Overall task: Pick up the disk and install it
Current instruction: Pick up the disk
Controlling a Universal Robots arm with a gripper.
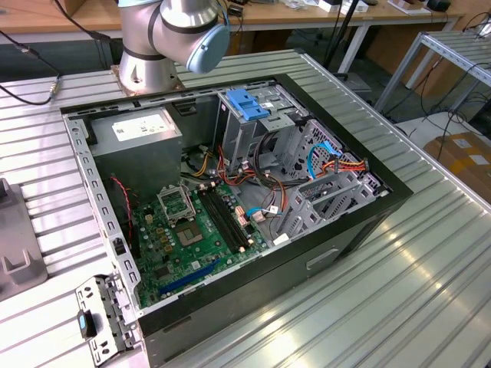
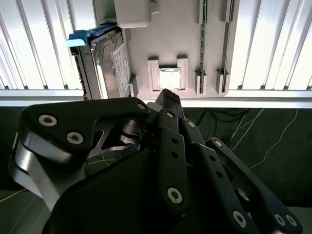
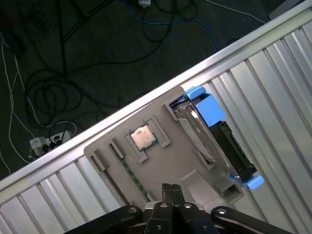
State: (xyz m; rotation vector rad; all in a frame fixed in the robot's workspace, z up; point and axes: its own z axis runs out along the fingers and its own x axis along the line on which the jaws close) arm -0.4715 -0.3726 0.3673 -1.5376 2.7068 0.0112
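The disk (image 3: 197, 127) stands on one long edge in a slot at one side of a grey tray (image 3: 161, 170), its broad metal face turned toward the tray's middle. Its long axis runs along the ribs of the worktop (image 3: 273, 92), square to the worktop's edge. The blue carrier (image 3: 208, 110) frames it, with a wide blue end close to that edge and a small blue tab at the far end. In the second wrist view the disk (image 2: 100, 63) shows the same way, label side facing the tray's centre, and its upper long edge is exposed.

Just beside the disk, a square chip (image 3: 141, 138) lies flat in a pocket of the tray. Past the chip, a thin greenish strip (image 3: 127, 168) stands in a narrow slot, parallel to the disk.

The gripper (image 3: 171, 191) hangs over the tray near the chip's pocket, apart from the disk. Its black fingers are pressed together and hold nothing. In the second wrist view the gripper (image 2: 166, 95) and its links cover the near part of the tray.

Beyond the worktop's edge lies a dark floor (image 3: 97, 44) strewn with cables (image 3: 53, 83).

In the exterior view an open computer case (image 1: 360, 230) lies on the worktop, motherboard (image 1: 192, 222) facing up. A light-blue latch (image 1: 249, 102) sits on its drive cage, and the arm (image 1: 161, 31) stands behind the case.
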